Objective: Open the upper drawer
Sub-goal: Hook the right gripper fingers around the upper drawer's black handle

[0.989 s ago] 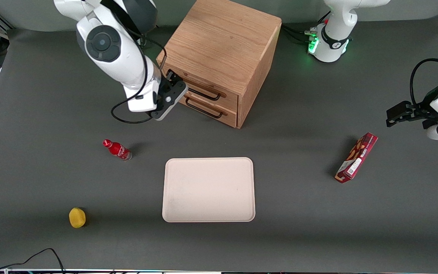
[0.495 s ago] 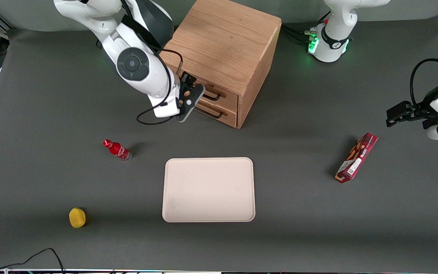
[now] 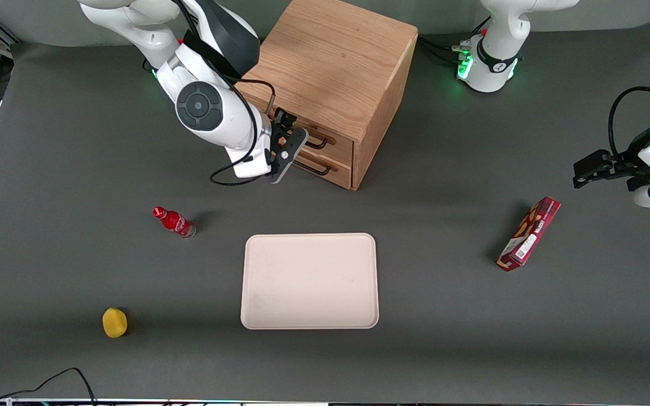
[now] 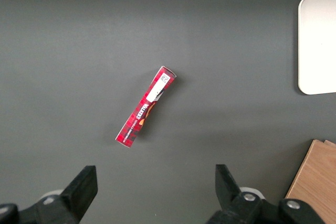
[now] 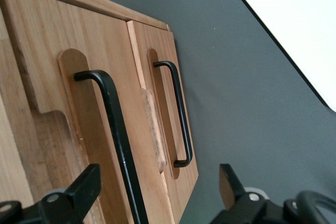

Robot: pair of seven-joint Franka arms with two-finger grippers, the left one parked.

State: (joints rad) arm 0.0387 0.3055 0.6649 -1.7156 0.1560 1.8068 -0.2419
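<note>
Progress: approach only, pull not yet begun. Scanning the front view left to right: the hand (image 3: 286, 148) is hanging left of centre in the upper half of the frame, in front of the cabinet (image 3: 333, 73), fingers spread, gripping nothing. The wrist view is showing the upper drawer's handle (image 5: 118, 140) sitting between the open fingers. The upper drawer (image 3: 325, 138), just right of the hand, is sitting flush and shut. Remaining: clench on the bar, draw outward.

The dark grey counter (image 3: 443, 316) carries a wooden cabinet (image 3: 330, 67), a pale tray (image 3: 310, 281), a small red bottle (image 3: 174, 222), a yellow fruit (image 3: 114, 322) and a red box (image 3: 529, 233) toward the parked arm's end. The gripper (image 3: 286, 148) hangs before the cabinet, fingers spread.
</note>
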